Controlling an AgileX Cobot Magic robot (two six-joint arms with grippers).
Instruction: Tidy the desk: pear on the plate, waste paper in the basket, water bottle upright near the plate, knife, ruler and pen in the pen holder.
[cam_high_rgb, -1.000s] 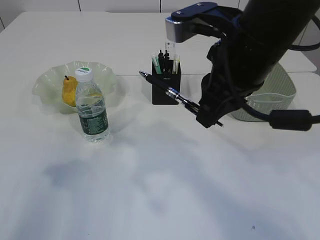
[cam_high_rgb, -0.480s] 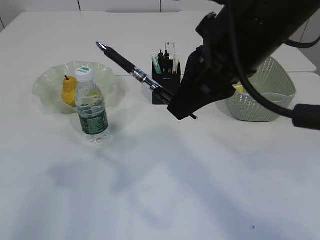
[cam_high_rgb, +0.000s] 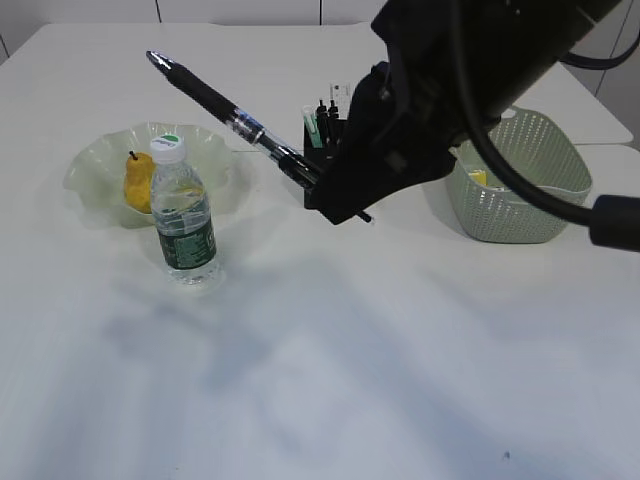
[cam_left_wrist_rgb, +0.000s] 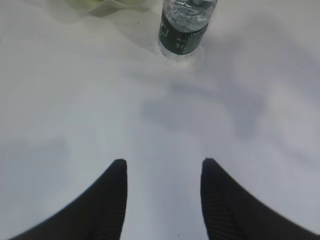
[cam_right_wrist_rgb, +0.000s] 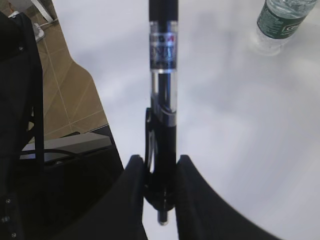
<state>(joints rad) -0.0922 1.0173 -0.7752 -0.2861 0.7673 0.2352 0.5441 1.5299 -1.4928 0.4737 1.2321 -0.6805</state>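
Observation:
My right gripper (cam_high_rgb: 335, 200) (cam_right_wrist_rgb: 159, 167) is shut on a black pen (cam_high_rgb: 225, 115) (cam_right_wrist_rgb: 164, 75), held in the air and slanting up to the left, just in front of the black pen holder (cam_high_rgb: 322, 140). The holder has several items standing in it. A yellow pear (cam_high_rgb: 138, 181) lies on the pale green plate (cam_high_rgb: 95, 170). The water bottle (cam_high_rgb: 183, 215) (cam_left_wrist_rgb: 185, 25) (cam_right_wrist_rgb: 280, 20) stands upright in front of the plate. The green basket (cam_high_rgb: 525, 185) at the right holds something yellow. My left gripper (cam_left_wrist_rgb: 164, 167) is open and empty above bare table, short of the bottle.
The right arm's black bulk (cam_high_rgb: 480, 70) hides most of the pen holder and part of the basket. In the right wrist view the table edge (cam_right_wrist_rgb: 95, 95) and brown floor show at the left.
The right gripper has swung the pen left and upward; its tip rose from beside the holder to above the plate's far side. The basket is now more exposed.

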